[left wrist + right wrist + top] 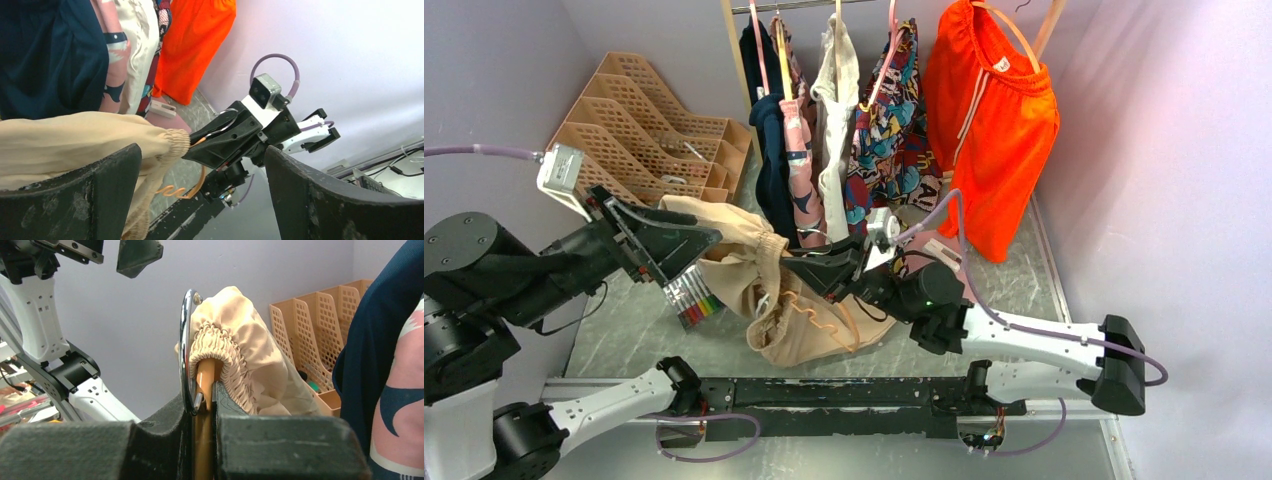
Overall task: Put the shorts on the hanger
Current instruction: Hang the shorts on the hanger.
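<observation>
Over the table [624, 335], right gripper [812, 266] clamps the hanger [205, 382], steadying it inside the shorts [814, 330]; left gripper [699, 262] gapes, empty.

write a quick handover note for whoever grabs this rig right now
Left gripper: open beside the shorts, gripping nothing.
Right gripper: shut on the hanger, near its metal hook.
Shorts: waistband gathered around the hanger at the grip, the rest hanging above the table.
Done: one part of the waistband is on.
Left: probably spread the shorts along the hanger.
</observation>
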Available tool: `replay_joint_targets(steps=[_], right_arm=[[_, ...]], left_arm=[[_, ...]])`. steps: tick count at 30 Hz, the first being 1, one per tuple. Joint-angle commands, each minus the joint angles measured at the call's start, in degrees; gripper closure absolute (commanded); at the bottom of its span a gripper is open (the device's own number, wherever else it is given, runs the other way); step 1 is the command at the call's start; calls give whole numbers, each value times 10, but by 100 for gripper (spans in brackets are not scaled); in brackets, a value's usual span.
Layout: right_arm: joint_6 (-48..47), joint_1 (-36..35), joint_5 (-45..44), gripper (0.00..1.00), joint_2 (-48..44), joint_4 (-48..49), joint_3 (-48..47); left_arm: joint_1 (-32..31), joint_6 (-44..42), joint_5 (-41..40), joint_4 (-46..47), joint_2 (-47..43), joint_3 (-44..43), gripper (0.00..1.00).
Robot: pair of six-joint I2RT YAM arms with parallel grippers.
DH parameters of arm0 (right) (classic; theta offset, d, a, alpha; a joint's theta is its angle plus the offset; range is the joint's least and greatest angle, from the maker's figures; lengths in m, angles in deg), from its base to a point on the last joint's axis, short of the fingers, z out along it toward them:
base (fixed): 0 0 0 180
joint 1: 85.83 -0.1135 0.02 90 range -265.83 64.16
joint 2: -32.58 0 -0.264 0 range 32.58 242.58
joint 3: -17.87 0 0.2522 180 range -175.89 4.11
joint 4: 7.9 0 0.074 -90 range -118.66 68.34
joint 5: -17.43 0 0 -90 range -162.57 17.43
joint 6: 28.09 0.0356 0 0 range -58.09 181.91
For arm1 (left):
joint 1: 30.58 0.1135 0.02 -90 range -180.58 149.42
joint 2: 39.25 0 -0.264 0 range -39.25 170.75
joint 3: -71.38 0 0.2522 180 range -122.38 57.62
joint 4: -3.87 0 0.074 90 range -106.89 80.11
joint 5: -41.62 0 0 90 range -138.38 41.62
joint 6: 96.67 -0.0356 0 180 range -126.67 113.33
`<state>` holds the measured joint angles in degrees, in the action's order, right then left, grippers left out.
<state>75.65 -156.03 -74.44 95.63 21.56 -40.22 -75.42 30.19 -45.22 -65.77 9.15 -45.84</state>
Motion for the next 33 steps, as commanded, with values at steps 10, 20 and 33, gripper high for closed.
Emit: replay_joint_targets(steps=[10, 20, 33], right_arm=[[-38, 5, 66, 100, -170, -191, -144], [2, 4, 57, 100, -267, -243, -115], [9, 5, 70, 100, -281, -264, -125]], left_arm=[[0, -208, -180, 29, -77, -3, 19], [0, -294, -137, 83, -79, 54, 28], [-1, -345, -34, 93, -44, 75, 38]])
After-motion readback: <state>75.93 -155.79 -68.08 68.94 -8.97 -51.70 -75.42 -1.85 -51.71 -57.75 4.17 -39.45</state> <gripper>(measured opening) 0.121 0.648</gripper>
